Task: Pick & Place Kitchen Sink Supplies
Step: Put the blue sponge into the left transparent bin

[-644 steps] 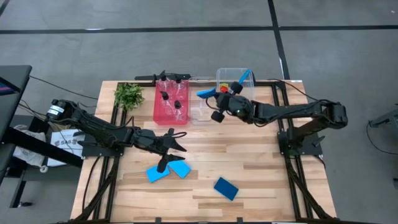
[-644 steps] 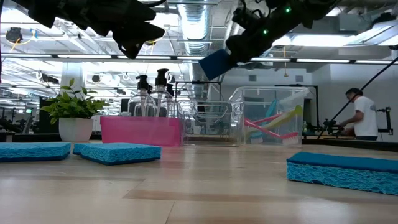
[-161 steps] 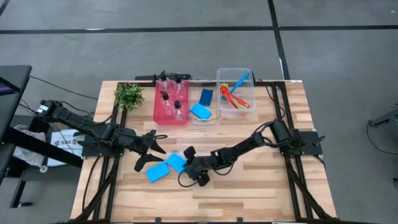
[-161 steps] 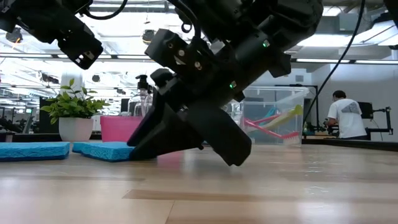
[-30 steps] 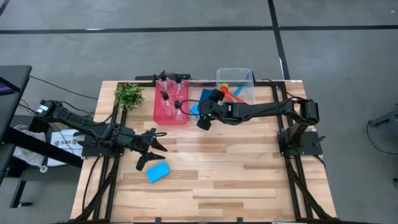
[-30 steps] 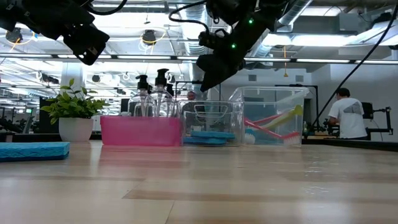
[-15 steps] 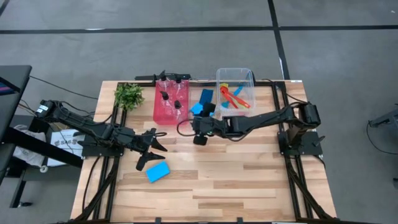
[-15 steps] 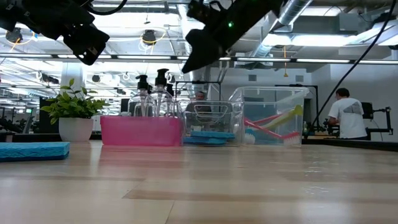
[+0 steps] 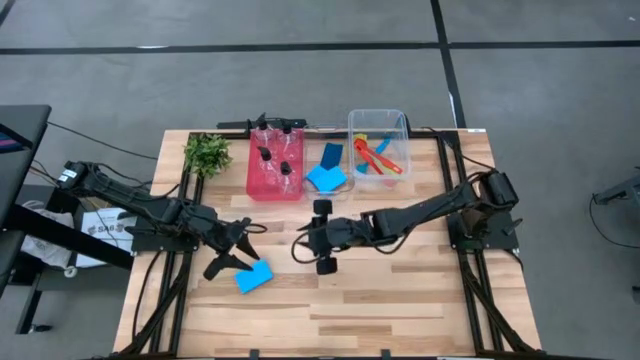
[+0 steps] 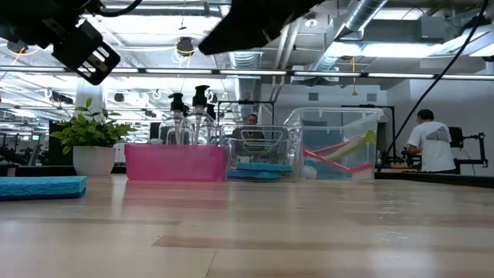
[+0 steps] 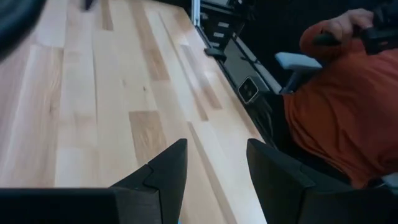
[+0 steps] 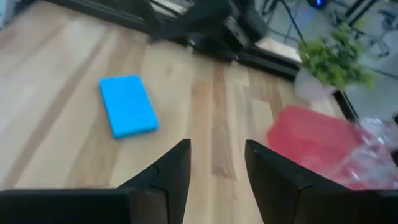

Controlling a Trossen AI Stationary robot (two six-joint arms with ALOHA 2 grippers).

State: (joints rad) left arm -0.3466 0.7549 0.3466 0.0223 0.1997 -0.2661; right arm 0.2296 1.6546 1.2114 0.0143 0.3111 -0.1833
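Right claw (image 9: pixel 318 237) pulled back from clear bin (image 9: pixel 327 190) to mid-tabletop, fingers apart, empty. Sponge delivered. Left claw (image 9: pixel 232 250) open beside last sponge (image 9: pixel 254 277), near left.

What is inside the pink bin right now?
The pink bin holds clear pump bottles with black tops; the high view shows several, the low view two tops above its rim. The exact count is unclear, and the bin floor beneath them cannot be made out.

High view looks straight down; low view sits level at table height. Both share the pink bin (image 9: pixel 274 168) (image 10: pixel 174 163).
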